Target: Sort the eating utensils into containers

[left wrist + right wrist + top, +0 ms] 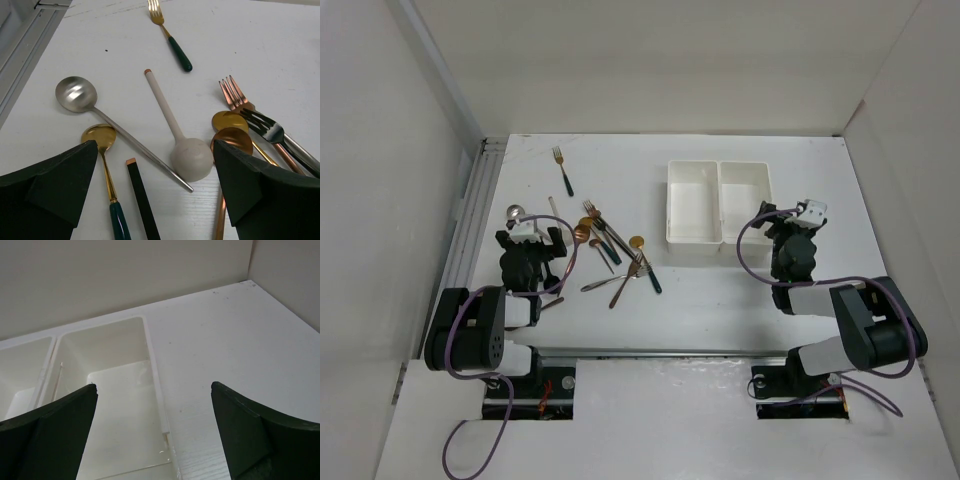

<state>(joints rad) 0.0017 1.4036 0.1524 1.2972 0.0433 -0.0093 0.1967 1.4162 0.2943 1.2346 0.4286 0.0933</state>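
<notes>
The eating utensils lie scattered left of centre (610,250). In the left wrist view I see a silver spoon (76,94), a gold spoon with a green handle (100,136), a black handle with a copper tip (142,200), a white spoon (191,159), a gold fork (172,42), a copper fork (232,95), a dark fork (262,125) and a copper spoon (232,141). My left gripper (154,150) is open and empty just above them. The two white bins (693,200) look empty. My right gripper (154,387) is open and empty over the right bin's (115,405) right wall.
A metal rail (470,215) runs along the table's left edge beside the left arm (470,330). White walls enclose the table on three sides. A lone fork (561,170) lies toward the back, apart from the pile.
</notes>
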